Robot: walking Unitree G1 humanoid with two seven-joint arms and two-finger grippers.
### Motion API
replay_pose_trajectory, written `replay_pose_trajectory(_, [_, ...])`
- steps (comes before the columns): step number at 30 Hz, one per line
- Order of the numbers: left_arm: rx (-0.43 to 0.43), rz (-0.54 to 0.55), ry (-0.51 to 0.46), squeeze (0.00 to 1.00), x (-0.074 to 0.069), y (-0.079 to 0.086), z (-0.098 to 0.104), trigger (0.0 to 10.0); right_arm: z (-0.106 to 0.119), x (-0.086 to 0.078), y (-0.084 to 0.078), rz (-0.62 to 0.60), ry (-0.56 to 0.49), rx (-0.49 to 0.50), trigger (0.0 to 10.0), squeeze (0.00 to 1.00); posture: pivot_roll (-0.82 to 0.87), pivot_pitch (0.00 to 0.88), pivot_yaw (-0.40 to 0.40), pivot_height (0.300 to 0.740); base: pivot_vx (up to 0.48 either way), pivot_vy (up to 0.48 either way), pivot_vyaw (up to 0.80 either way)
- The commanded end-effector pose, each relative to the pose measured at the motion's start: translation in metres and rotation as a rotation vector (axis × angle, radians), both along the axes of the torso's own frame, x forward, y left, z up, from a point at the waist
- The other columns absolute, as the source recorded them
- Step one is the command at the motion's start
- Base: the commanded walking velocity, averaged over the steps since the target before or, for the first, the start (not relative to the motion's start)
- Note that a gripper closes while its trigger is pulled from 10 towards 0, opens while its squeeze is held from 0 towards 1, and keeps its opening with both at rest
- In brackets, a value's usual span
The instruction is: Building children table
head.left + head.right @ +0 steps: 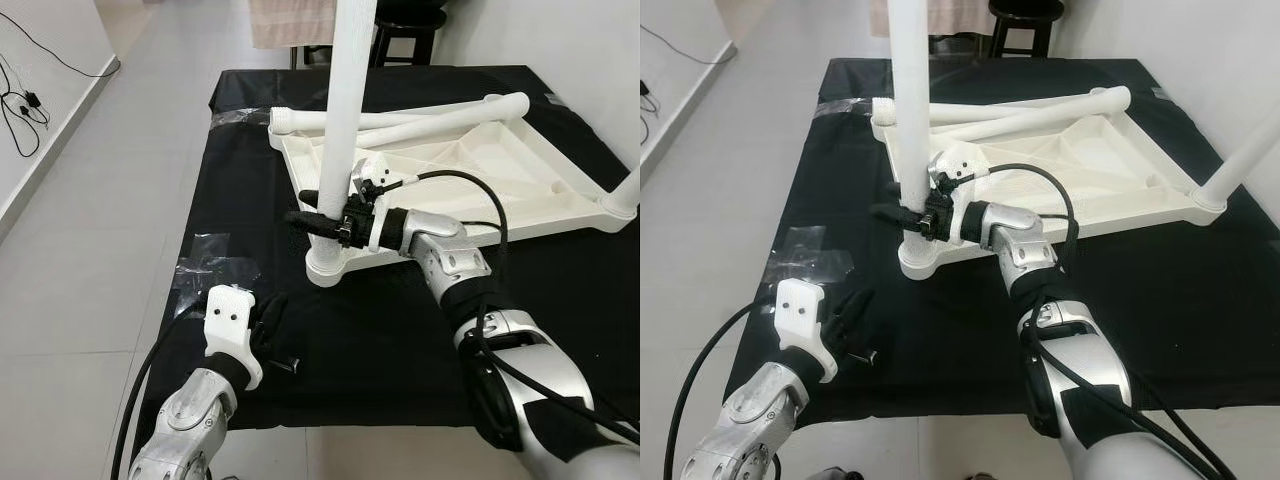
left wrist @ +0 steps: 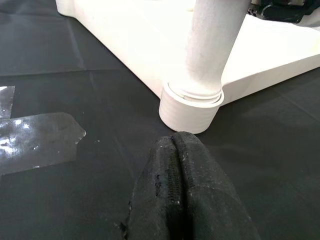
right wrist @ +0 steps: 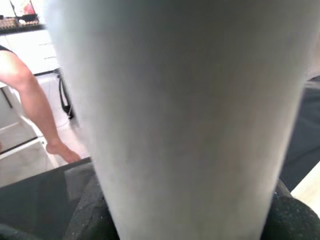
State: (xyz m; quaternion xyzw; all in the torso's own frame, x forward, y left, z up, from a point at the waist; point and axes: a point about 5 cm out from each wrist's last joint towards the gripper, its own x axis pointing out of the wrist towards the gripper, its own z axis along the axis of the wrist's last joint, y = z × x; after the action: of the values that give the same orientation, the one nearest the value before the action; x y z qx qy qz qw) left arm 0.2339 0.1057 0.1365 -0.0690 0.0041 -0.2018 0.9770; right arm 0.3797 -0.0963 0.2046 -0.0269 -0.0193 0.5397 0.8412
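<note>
- Upside down on the black sheet (image 1: 400, 340) lies the white tabletop (image 1: 470, 165), one upright leg (image 1: 343, 120) seated in its near corner socket (image 1: 328, 268).
- Right gripper (image 1: 318, 222) has its fingers clamped around that leg, low down.
- Left gripper (image 1: 272, 325) rests on the sheet near the socket, fingers pressed together, holding nothing.
- Two loose legs (image 1: 400, 122) lie across the tabletop's far edge.

Bare black cloth (image 1: 400, 330) before the tabletop (image 1: 520, 170) lies open — upright leg (image 1: 345, 130) blocks its near corner.

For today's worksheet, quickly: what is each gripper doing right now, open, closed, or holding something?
Left gripper: closed, holding nothing, resting on the black table cover.
Right gripper: closed around the upright white table leg.
</note>
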Motion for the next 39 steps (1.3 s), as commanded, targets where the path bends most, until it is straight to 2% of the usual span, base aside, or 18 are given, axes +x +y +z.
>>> replay_pose_trajectory(1, [0.003, 0.007, 0.013, 0.0, -0.002, 0.001, -0.004, 10.0, -0.017, -0.004, 0.001, 0.004, 0.061, -0.014, 0.0, 0.0, 0.12, 0.12, -0.039, 0.74, 0.0, 0.0, 0.0])
replay_pose_trajectory(3, [0.003, 0.007, 0.013, 0.0, -0.002, 0.001, -0.004, 10.0, -0.017, -0.004, 0.001, 0.004, 0.061, -0.014, 0.0, 0.0, 0.12, 0.12, -0.039, 0.74, 0.0, 0.0, 0.0])
replay_pose_trajectory(4, [0.002, 0.007, 0.012, 0.0, -0.002, 0.002, -0.004, 10.0, -0.028, -0.002, -0.002, -0.141, 0.078, -0.042, 0.0, 0.0, 0.11, 0.121, -0.042, 0.74, 0.0, 0.0, 0.0])
replay_pose_trajectory(5, [0.002, 0.007, 0.012, 0.0, -0.002, 0.002, -0.004, 10.0, -0.028, -0.002, -0.002, -0.141, 0.078, -0.042, 0.0, 0.0, 0.11, 0.121, -0.042, 0.74, 0.0, 0.0, 0.0])
replay_pose_trajectory(6, [0.001, 0.008, 0.012, 0.0, -0.001, 0.003, -0.004, 10.0, -0.044, 0.0, -0.004, -0.519, 0.137, -0.002, 0.0, 0.0, 0.1, 0.127, -0.036, 0.74, 0.0, 0.0, 0.0])
replay_pose_trajectory(8, [0.0, 0.007, 0.012, 0.0, -0.001, 0.004, -0.003, 10.0, -0.069, -0.026, 0.015, -0.746, 0.195, -0.027, 0.0, 0.0, 0.09, 0.13, -0.024, 0.74, 0.0, 0.0, 0.0])
replay_pose_trajectory(11, [0.0, 0.002, 0.015, 0.0, 0.0, 0.005, -0.004, 10.0, -0.072, -0.035, 0.034, -0.719, 0.148, -0.054, 0.0, 0.0, 0.09, 0.119, -0.016, 0.74, 0.0, 0.0, 0.0])
replay_pose_trajectory(18, [0.004, -0.003, 0.017, 0.0, 0.001, 0.005, -0.004, 10.0, -0.066, -0.024, 0.028, -0.755, 0.121, -0.063, 0.0, 0.0, 0.09, 0.12, -0.017, 0.74, 0.0, 0.0, 0.0])
replay_pose_trajectory(19, [0.005, 0.0, 0.015, 0.0, 0.001, 0.005, -0.004, 10.0, -0.063, -0.023, 0.028, -0.757, 0.115, -0.071, 10.0, 0.0, 0.1, 0.119, -0.025, 0.74, 0.0, 0.0, 0.0])
replay_pose_trajectory(21, [0.007, 0.008, 0.01, 0.0, 0.001, 0.005, -0.003, 10.0, -0.052, -0.024, 0.031, -0.727, 0.102, -0.057, 10.0, 0.0, 0.1, 0.119, -0.025, 0.74, 0.0, 0.0, 0.0])
replay_pose_trajectory(22, [0.008, 0.009, 0.01, 0.0, 0.002, 0.005, -0.003, 10.0, -0.046, -0.023, 0.032, -0.692, 0.094, -0.051, 10.0, 1.0, 0.11, 0.118, -0.025, 0.74, 0.0, 0.0, 0.0])
replay_pose_trajectory(27, [0.008, 0.009, 0.01, 0.0, 0.002, 0.005, -0.003, 10.0, -0.034, -0.019, 0.034, -0.601, 0.074, -0.037, 10.0, 1.0, 0.11, 0.117, -0.023, 0.74, 0.0, 0.0, 0.0])
replay_pose_trajectory(28, [0.008, 0.007, 0.011, 0.0, 0.002, 0.005, -0.003, 10.0, -0.014, -0.008, 0.033, -0.494, 0.02, -0.022, 10.0, 0.0, 0.11, 0.117, -0.023, 0.74, 0.0, 0.0, 0.0])
replay_pose_trajectory(29, [0.008, 0.007, 0.011, 0.0, 0.002, 0.005, -0.003, 10.0, -0.014, -0.008, 0.033, -0.494, 0.02, -0.022, 10.0, 0.0, 0.11, 0.117, -0.023, 0.74, 0.0, 0.0, 0.0])
replay_pose_trajectory(32, [0.006, 0.004, 0.011, 0.0, 0.002, 0.004, -0.003, 10.0, 0.015, 0.004, 0.024, -0.325, -0.05, -0.01, 10.0, 0.0, 0.11, 0.116, -0.026, 0.74, 0.0, 0.0, 0.0])
replay_pose_trajectory(36, [0.006, 0.004, 0.011, 0.0, 0.002, 0.004, -0.003, 10.0, 0.018, 0.004, 0.022, -0.291, -0.047, -0.014, 10.0, 0.0, 0.11, 0.116, -0.026, 0.74, 0.0, 0.0, 0.0])
replay_pose_trajectory(38, [0.007, 0.007, 0.01, 0.0, 0.001, 0.004, -0.003, 10.0, 0.009, 0.0, 0.013, -0.072, -0.024, -0.108, 10.0, 0.0, 0.12, 0.12, -0.031, 0.74, 0.0, 0.0, 0.0])
replay_pose_trajectory(39, [0.007, 0.008, 0.01, 0.0, 0.001, 0.004, -0.003, 10.0, 0.005, 0.0, 0.01, -0.043, -0.021, -0.135, 10.0, 0.0, 0.12, 0.12, -0.031, 0.74, 0.0, 0.0, 0.0])
